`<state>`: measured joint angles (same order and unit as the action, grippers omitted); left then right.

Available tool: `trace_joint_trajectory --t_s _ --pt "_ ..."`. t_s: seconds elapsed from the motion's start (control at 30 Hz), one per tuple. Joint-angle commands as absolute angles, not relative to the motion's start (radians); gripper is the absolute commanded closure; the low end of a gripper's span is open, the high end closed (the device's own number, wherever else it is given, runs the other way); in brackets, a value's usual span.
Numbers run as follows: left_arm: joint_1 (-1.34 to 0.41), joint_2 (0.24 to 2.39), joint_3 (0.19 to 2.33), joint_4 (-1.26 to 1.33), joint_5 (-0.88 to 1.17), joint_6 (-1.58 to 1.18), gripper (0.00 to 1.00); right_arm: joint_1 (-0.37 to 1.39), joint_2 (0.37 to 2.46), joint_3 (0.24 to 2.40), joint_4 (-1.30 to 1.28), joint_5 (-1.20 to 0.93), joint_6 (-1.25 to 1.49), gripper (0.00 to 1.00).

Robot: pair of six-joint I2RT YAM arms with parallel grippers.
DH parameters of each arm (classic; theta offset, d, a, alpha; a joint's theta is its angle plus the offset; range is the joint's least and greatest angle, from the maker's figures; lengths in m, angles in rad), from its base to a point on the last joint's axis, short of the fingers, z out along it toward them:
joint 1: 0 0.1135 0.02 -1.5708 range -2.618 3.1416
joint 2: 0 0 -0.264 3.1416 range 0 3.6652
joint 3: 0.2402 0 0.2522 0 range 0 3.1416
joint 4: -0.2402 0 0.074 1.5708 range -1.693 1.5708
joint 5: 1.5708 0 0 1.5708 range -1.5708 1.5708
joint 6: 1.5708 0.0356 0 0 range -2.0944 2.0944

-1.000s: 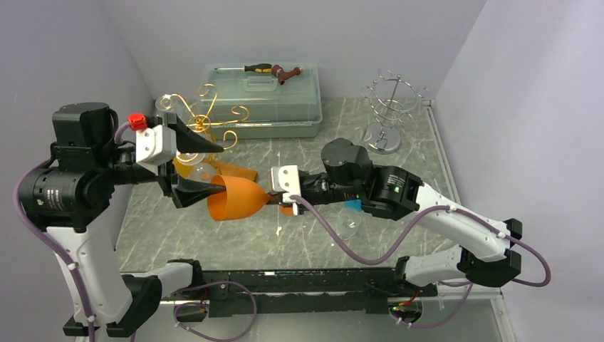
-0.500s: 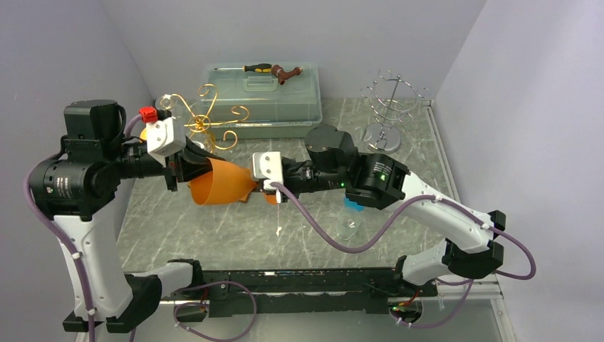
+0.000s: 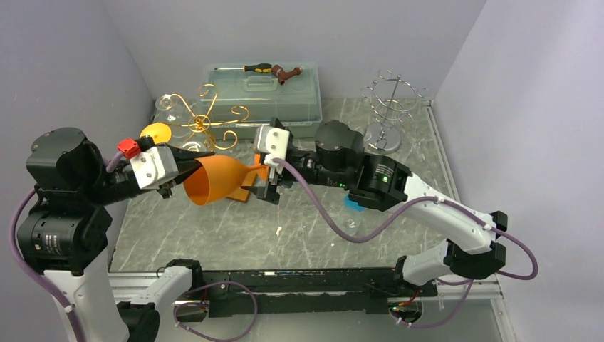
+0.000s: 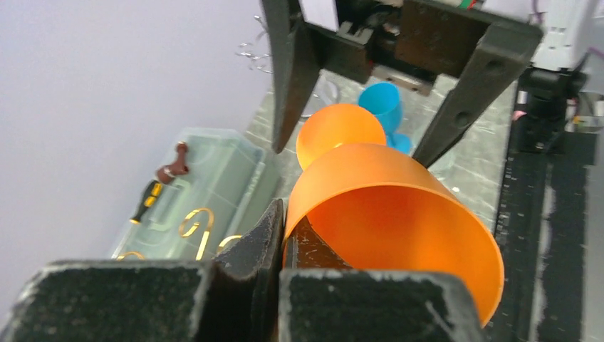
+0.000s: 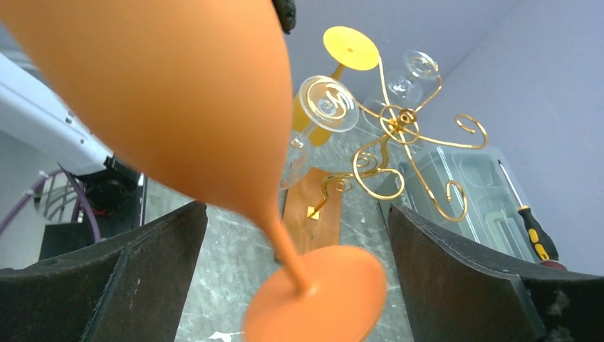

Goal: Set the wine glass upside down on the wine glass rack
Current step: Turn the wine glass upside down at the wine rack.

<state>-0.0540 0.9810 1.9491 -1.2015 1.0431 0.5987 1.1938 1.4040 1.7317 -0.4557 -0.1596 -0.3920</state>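
Note:
An orange wine glass (image 3: 217,179) hangs on its side in the air in front of the rack. My left gripper (image 3: 189,164) is shut on its rim, one finger inside the bowl (image 4: 384,214) and one outside. My right gripper (image 3: 263,176) is open, and its fingers (image 5: 128,285) stand wide on either side of the stem and foot (image 5: 320,299) without touching them. The wine glass rack (image 3: 206,121) is gold wire on a wooden base (image 5: 313,214). A yellow glass (image 5: 349,48) and clear glasses (image 5: 327,103) hang upside down from it.
A clear plastic box (image 3: 285,107) at the back carries a screwdriver (image 3: 258,68) and a brown part on its lid. A silver wire stand (image 3: 388,107) is at the back right. A blue glass (image 3: 352,204) and a clear glass (image 3: 349,226) lie under the right arm.
My left gripper closed on the orange glass's rim, then my right gripper opened off the stem. The glass and both grippers shifted toward the back, nearer the gold rack.

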Motion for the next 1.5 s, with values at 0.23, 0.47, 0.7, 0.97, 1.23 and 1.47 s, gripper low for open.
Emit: trace_joint_trajectory --t_s 0.23,0.47,0.7,0.97,1.23,1.47 --pt "-0.057 0.951 1.909 -0.909 0.881 0.627 1.00 1.193 1.207 1.722 -0.437 -0.086 -0.175 0.00" --pt "-0.057 0.925 1.884 -0.908 0.852 0.622 1.00 1.192 1.123 1.640 -0.550 -0.014 0.098 0.00" --pt "-0.057 0.940 1.933 -0.951 0.838 0.599 1.00 1.190 1.113 1.590 -0.600 0.024 0.215 0.00" --pt "-0.055 0.923 1.891 -0.937 0.829 0.567 1.00 1.190 1.058 1.540 -0.598 0.096 0.267 0.00" --pt "-0.054 0.908 1.885 -0.949 0.837 0.572 1.00 1.190 1.054 1.493 -0.581 0.111 0.335 0.00" --pt "-0.051 0.920 1.928 -0.954 0.849 0.566 1.00 1.189 1.071 1.511 -0.565 0.093 0.364 0.00"
